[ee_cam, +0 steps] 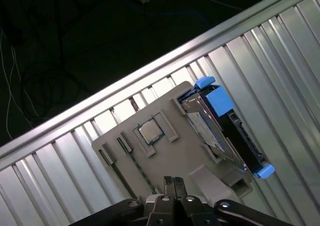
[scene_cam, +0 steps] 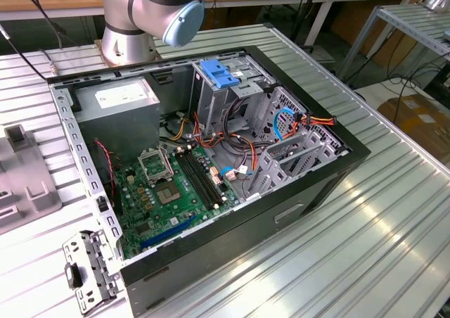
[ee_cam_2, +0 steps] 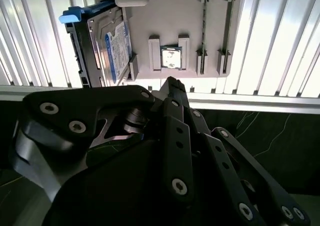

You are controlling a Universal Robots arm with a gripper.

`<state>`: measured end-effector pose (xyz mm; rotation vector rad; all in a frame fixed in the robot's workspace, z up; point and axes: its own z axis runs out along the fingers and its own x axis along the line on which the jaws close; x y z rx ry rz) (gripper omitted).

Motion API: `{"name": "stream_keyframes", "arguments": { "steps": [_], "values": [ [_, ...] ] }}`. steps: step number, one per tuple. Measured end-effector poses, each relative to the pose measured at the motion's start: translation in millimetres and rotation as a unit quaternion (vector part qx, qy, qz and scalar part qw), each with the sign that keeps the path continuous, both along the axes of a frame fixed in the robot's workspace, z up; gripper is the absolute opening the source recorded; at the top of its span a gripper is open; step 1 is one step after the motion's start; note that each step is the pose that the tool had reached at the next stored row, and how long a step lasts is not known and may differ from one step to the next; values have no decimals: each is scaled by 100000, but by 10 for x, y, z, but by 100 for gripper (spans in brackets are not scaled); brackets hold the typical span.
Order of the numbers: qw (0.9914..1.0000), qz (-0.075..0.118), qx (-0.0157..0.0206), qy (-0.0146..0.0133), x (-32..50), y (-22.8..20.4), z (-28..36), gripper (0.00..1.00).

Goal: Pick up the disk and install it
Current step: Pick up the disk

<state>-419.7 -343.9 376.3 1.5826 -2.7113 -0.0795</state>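
End effector [ee_cam: 173, 180] fingers together, empty, poised above grey holder [ee_cam: 170, 153]. Disk [ee_cam: 222, 133] stands on edge at holder's side, offset sideways from it.

We see an open computer case [scene_cam: 316, 184] in the middle of the ribbed metal table [scene_cam: 380, 247]. Inside it are a green board [scene_cam: 169, 191], a grey power box [scene_cam: 119, 100] and a blue handle [scene_cam: 219, 74]. A small metal bracket [scene_cam: 88, 272] lies beside one corner of the case. In both wrist views a grey holder [ee_cam_2: 200, 26] [ee_cam: 165, 156] lies near the table's edge with a square chip [ee_cam_2: 170, 56] [ee_cam: 151, 132] in it.

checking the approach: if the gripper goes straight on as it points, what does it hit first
The gripper would likely meet the grey holder beside the chip, not the disk; depth unclear.
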Motion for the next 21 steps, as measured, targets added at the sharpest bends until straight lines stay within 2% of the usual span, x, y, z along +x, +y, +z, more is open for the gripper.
{"name": "stream_keyframes", "arguments": {
  "steps": [3, 8, 10, 12, 14, 18, 21],
  "values": [
    [99989, 1504, -2, -1, 0, 0, 0, 11],
    [99914, 4150, 1, -2, 0, 0, 0, 11],
    [99810, 6156, -1, 1, 0, 0, 0, 11],
    [99727, 7387, 0, -2, 0, 0, 0, 11],
    [99566, 9309, -2, 4, 0, 0, 1, 11],
    [99361, 11289, 0, -1, 0, 0, 0, 11],
    [99153, 12991, 0, -2, 0, 0, 0, 11]
  ]
}}
